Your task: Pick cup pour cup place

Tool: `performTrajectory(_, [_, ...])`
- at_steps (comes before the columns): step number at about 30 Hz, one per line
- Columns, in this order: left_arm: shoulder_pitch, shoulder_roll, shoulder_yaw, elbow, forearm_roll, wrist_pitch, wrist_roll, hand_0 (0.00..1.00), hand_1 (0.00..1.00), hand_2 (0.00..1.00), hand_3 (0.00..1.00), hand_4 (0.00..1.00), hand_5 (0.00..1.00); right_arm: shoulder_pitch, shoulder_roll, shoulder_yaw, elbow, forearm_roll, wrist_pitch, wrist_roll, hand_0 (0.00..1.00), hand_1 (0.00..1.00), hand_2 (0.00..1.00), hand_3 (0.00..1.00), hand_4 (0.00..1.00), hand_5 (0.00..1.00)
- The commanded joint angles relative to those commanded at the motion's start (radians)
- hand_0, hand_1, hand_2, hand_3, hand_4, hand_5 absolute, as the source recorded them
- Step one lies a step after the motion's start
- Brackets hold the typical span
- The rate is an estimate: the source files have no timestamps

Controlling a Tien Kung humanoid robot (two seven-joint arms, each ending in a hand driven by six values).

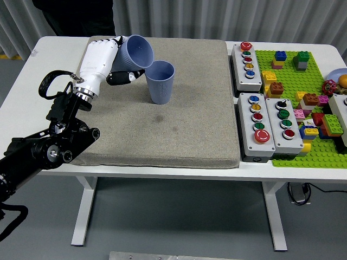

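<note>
My left hand (111, 59), white with black finger joints, is shut on a blue-grey cup (135, 53). That cup is tilted on its side, its mouth facing right and down toward a second blue-grey cup (160, 81). The second cup stands upright on the grey mat (162, 135), just right of the held one, and their rims nearly touch. My left arm (49, 149) reaches up from the lower left. My right arm is out of sight.
Two grey button boxes (271, 125) and a third (247, 60) sit right of the mat. A green brick baseplate (303, 81) with several loose bricks fills the far right. A person in dark clothes (73, 16) stands at the far left edge.
</note>
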Motion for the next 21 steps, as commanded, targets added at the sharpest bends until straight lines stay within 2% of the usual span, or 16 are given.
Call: performTrajectory(21, [-0.06,0.013,0.07,0.027,0.11,-0.014,0.07,0.444,0.416,0.485,0.533,0.786,0.275,0.01,-0.003,-0.005,-0.002,0.011,0.0,0.005,0.676,0.614,0.566,0.579,0.002,0.167])
